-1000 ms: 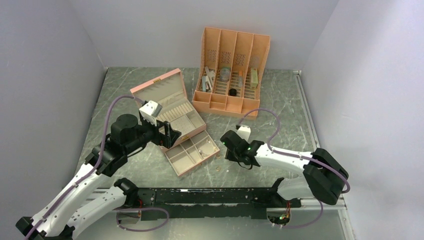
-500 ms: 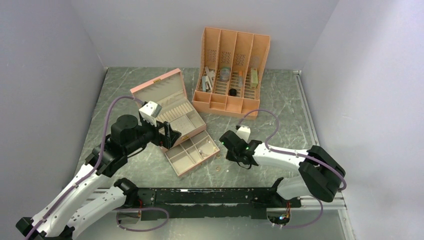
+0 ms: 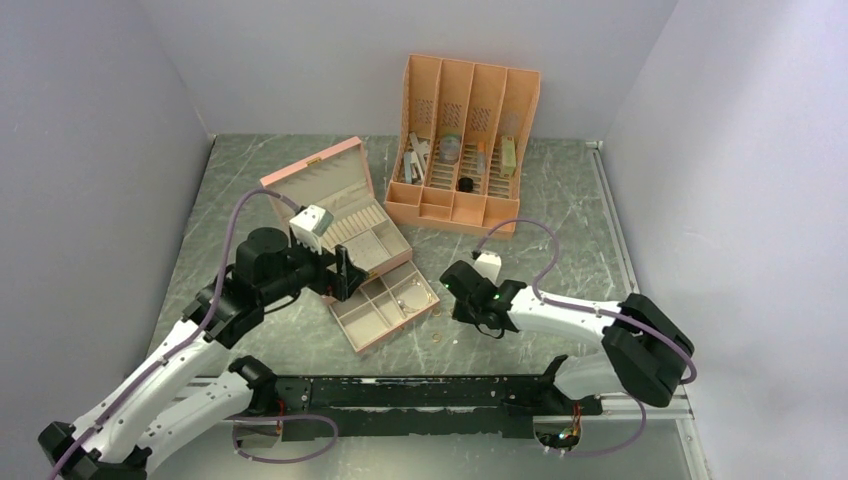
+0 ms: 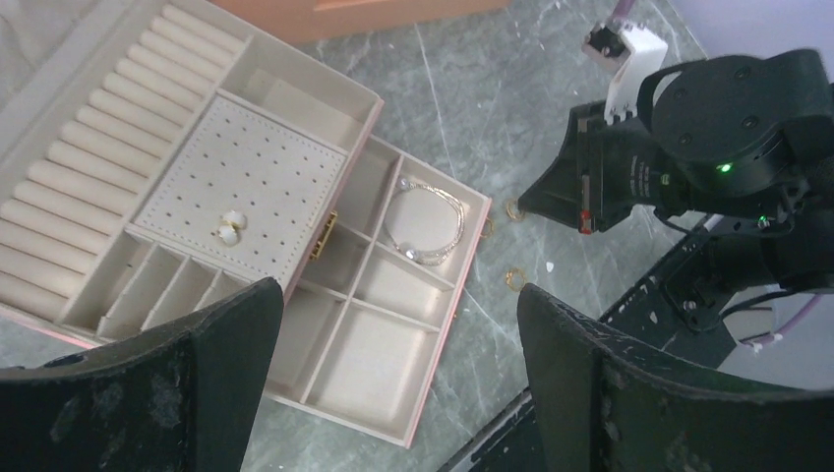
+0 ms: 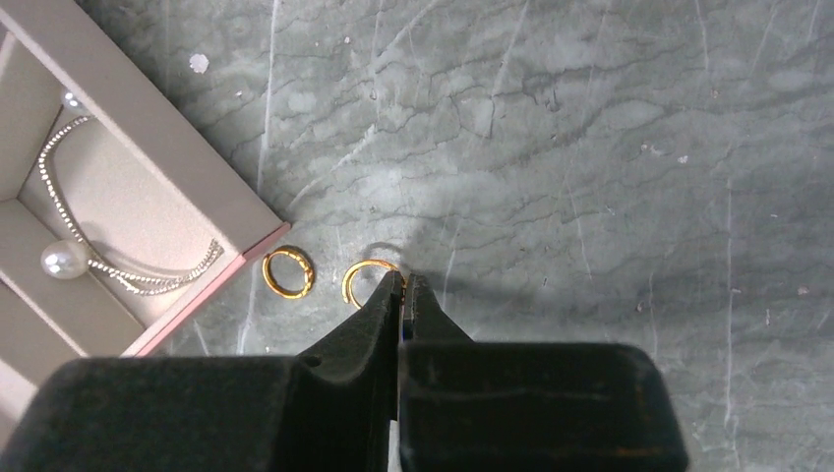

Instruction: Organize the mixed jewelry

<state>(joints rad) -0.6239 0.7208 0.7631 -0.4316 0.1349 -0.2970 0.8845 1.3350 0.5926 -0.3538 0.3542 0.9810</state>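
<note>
My right gripper (image 5: 403,282) is shut, its tips pinching the right edge of a gold ring (image 5: 360,279) low over the marble table. A second gold ring (image 5: 287,272) lies just left of it, against the corner of the pink jewelry box drawer (image 5: 202,192). In the top view the right gripper (image 3: 447,305) is at the drawer's right corner, and a third gold ring (image 3: 437,340) lies nearer the arm bases. My left gripper (image 4: 393,295) is open and empty above the drawer (image 3: 345,320). A pearl bracelet (image 4: 428,221) lies in one drawer compartment.
The pink jewelry box (image 3: 312,172) stands open at centre left, with two pearl earrings (image 4: 228,228) on its dotted pad. An orange slotted organizer (image 3: 465,205) with grey and black oddments stands at the back. The black base rail (image 3: 420,390) runs along the near edge.
My left arm has shifted a little to the right, over the box. My right gripper has hardly moved and has now shut at the ring.
</note>
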